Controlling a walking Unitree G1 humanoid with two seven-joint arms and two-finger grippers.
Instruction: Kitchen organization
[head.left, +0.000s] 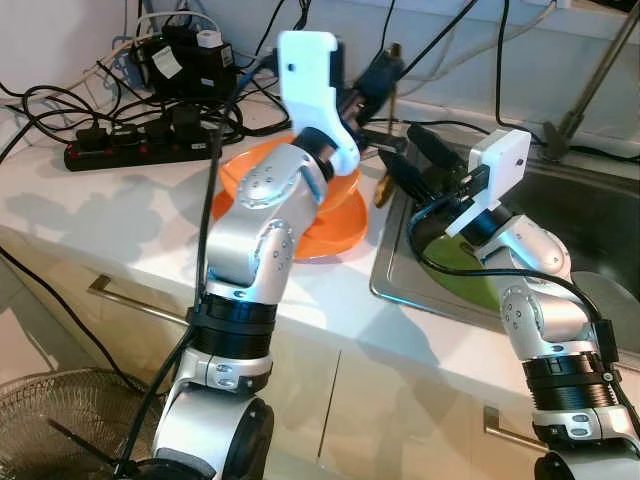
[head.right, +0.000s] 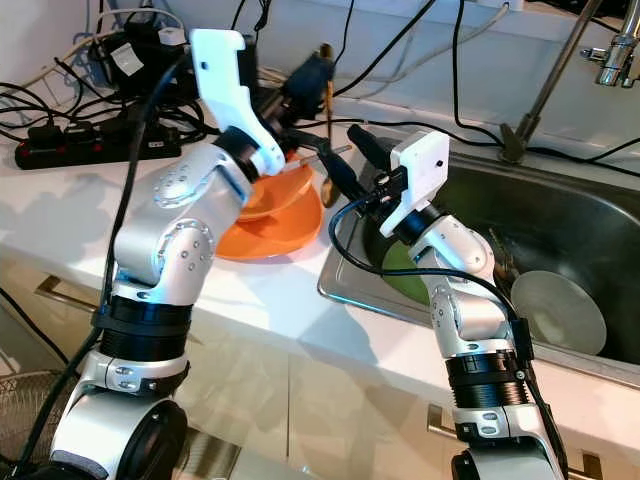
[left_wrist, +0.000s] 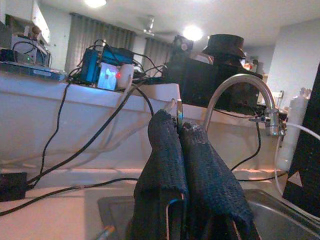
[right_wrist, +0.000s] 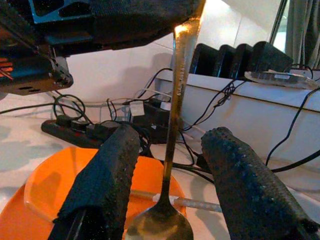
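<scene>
We see a handover in mid-air above the seam between counter (head.left: 120, 230) and sink (head.right: 590, 215). Our left gripper (head.right: 318, 120) is closed on the upper end of a long brass-coloured spoon (right_wrist: 172, 130), which hangs bowl-down just beside the orange bowls (head.left: 340, 230) stacked on the counter. In the left wrist view the two black fingers (left_wrist: 167, 150) press together with the thin metal handle showing between them.

Our right gripper (right_wrist: 167, 190) reaches up from over the sink with its fingers spread wide, one on each side of the spoon's shaft and not yet touching it, the bowl of the spoon hanging low between them.

In the sink lie a green plate (head.left: 470, 265) and a pale round dish (head.right: 558, 310). A black power strip (head.left: 130, 145) and a tangle of cables sit at the back of the counter, and what looks like a thin straw (right_wrist: 195, 202) rests across the orange bowls.

We judge the spoon light, rigid and slick, likely to swing or twist if pinched near the bowl. The flat shaft, higher up, well clear of the bowl, looks to us the steadier place to close on, with the flat faces against the pads.
</scene>
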